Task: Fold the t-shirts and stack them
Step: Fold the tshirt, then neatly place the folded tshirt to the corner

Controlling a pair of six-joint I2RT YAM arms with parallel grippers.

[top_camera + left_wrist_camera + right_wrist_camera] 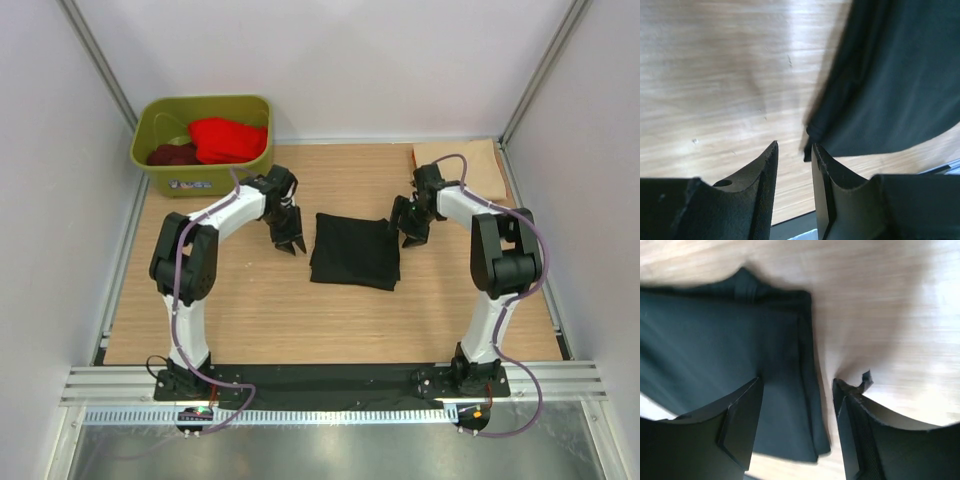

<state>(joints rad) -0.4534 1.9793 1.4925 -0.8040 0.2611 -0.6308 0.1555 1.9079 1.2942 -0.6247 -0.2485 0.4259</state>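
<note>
Left tool (794, 146) – fingers slightly apart, a narrow strip of bare wood showing between them, nothing held. It points down at the table (250, 320), just left of the black t-shirt (355, 250). In the left wrist view the near left corner of the cloth lies just beyond the right fingertip; whether they touch cannot be told.

Right tool (797, 382) – fingers wide apart, nothing held. It is poised over the right edge of the black t-shirt, one finger above the cloth and the other above bare wood. Contact with the cloth cannot be told.

Black t-shirt – folded into a rough rectangle, flat on the middle of the table between the two tools. Layered edges are visible along its right side.

Beige t-shirt (470, 168) – folded, lying flat at the far right corner of the table, behind the right arm.

Green tub (205, 182) – at the far left corner of the table.

Red t-shirt (228, 138) – bunched in the right part of the tub.

Maroon t-shirt (172, 154) – crumpled in the left part of the tub, beside the red one.
</note>
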